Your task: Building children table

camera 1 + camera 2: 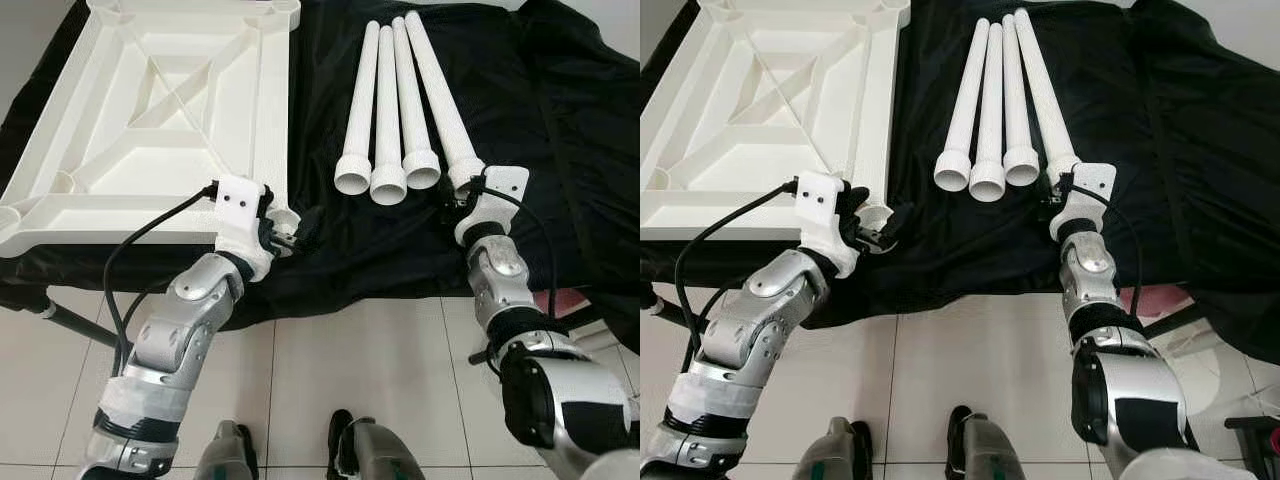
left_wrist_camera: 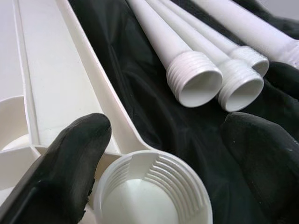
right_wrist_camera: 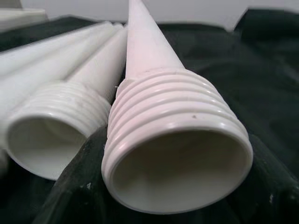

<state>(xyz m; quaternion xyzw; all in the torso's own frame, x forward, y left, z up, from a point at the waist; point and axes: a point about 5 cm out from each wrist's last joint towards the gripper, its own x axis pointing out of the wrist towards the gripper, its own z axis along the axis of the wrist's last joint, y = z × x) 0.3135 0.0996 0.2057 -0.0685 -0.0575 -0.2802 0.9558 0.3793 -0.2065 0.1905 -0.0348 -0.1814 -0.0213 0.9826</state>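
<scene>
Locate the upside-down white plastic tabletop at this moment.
The upside-down white plastic tabletop lies on the black cloth at the robot's left, beside four white legs, left gripper at its near corner socket.

A black cloth (image 1: 560, 130) lay rumpled across the work surface, hanging over its near edge. Pale floor tiles (image 1: 360, 370) with thin grout lines ran below. A dark pole (image 1: 80, 325) angled beneath the cloth, and something pink (image 1: 1165, 300) showed under it.

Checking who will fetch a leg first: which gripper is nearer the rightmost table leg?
Right. The right gripper is at the threaded end of the rightmost leg; the left gripper is at the tabletop corner socket.
</scene>
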